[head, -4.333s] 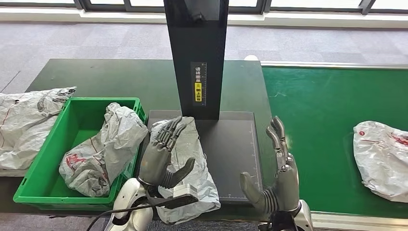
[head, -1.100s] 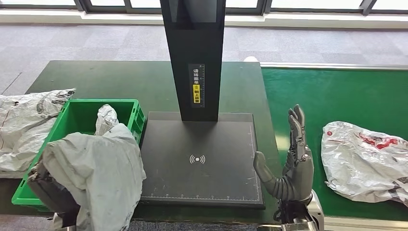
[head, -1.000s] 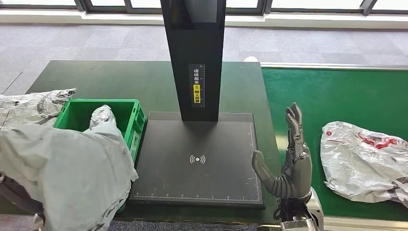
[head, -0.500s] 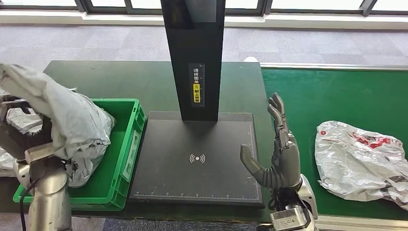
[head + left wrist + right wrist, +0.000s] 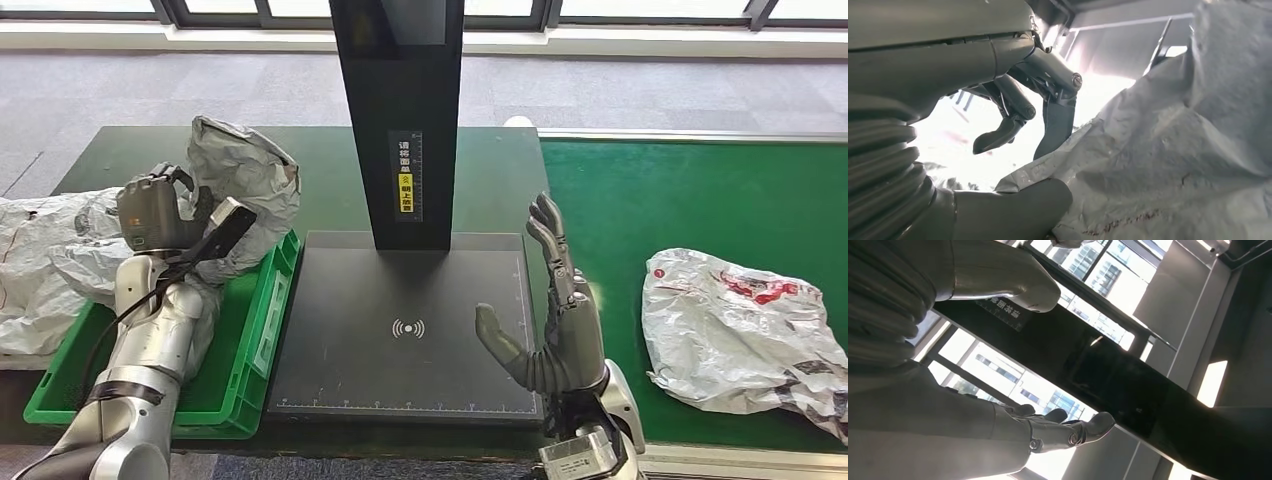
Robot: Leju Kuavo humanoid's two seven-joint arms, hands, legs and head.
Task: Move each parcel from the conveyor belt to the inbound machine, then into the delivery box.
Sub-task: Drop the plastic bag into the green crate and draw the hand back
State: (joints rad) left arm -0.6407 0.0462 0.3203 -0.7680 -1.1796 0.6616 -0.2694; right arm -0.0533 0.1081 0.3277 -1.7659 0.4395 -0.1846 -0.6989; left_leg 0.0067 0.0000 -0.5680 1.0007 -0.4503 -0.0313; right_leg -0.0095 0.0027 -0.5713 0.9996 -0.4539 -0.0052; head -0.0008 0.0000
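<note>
Grey carpet and a row of windows lie behind a dark green table (image 5: pixel 300 160). On the table stands the inbound machine (image 5: pixel 410 330), a flat black pad with a tall black post (image 5: pixel 400 120) rising from its back edge. A small round mark sits in the middle of the pad. A strip with yellow on it runs down the post.

Seen from the head, the left hand (image 5: pixel 155 212) is up over the green delivery box (image 5: pixel 255 330). It holds a crumpled grey parcel (image 5: pixel 245 185) above the far end of the box. The left wrist view shows this from close by: the thick thumb (image 5: pixel 1013 212) presses on the grey bag (image 5: pixel 1168 165), and the dark fingers (image 5: pixel 1013 117) curl over its edge. Faint red marks show on the bag there, which the head view does not show.

The right hand (image 5: pixel 550 320) stands upright at the right edge of the pad, between the machine and the green conveyor belt (image 5: pixel 700 200). Its fingers are straight and apart, the thumb sticks out toward the pad, and it holds nothing. The right wrist view looks up past this hand (image 5: pixel 948 390) at the black post (image 5: pixel 1108 375) and bright windows.

A white parcel with red print (image 5: pixel 740 335) lies on the belt, near the right hand but not touching it. More grey bags (image 5: pixel 45 260) are heaped on the table beside the box. The silver left arm (image 5: pixel 150 350) reaches over the box and hides part of its inside.
</note>
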